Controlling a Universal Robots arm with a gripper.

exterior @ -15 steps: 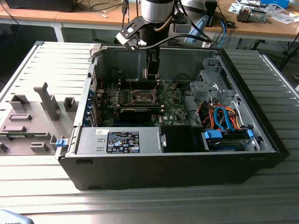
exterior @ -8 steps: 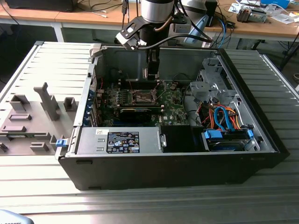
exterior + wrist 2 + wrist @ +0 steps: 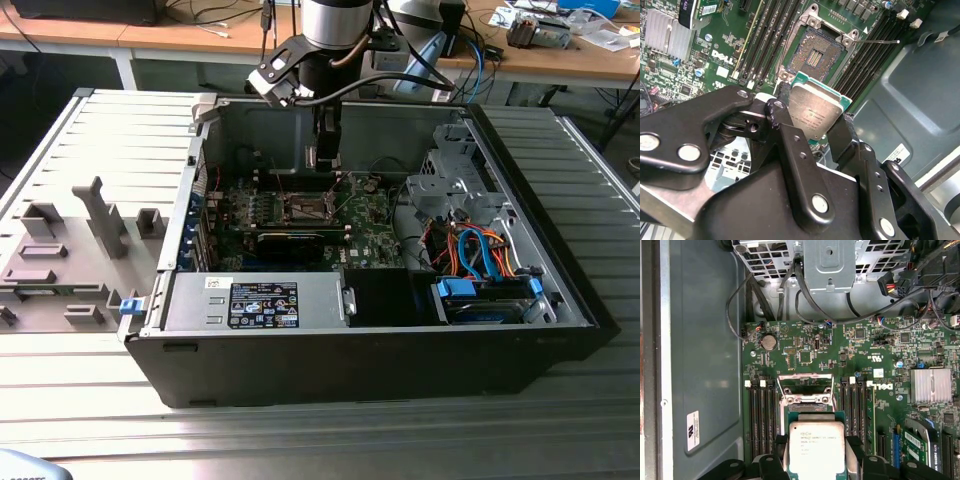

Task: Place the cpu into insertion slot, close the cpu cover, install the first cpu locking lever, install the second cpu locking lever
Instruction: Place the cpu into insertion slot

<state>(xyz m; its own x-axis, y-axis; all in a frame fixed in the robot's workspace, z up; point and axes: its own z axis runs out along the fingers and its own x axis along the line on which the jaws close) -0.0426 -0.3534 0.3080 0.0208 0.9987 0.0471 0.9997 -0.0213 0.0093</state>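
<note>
My gripper (image 3: 325, 160) hangs inside the open computer case, above the green circuit board (image 3: 370, 215). It is shut on the cpu (image 3: 815, 112), a square chip with a pale silver face, held by two opposite edges between black fingers (image 3: 779, 462). The cpu (image 3: 816, 450) is tilted and sits a short way above the insertion slot (image 3: 815, 55). The slot lies uncovered, its dark centre and metal rim showing. In the first wrist view a thin metal frame (image 3: 805, 382), apparently the cpu cover, stands swung back beyond the slot. A thin wire lever (image 3: 880, 41) sticks out beside the slot.
Black memory slots (image 3: 762, 420) flank the socket on both sides. A ribbed heatsink (image 3: 932, 385) and a long black card (image 3: 290, 240) sit nearby. The case's grey wall (image 3: 705, 340), a drive cage (image 3: 445, 180) and coloured cables (image 3: 480, 255) surround the board.
</note>
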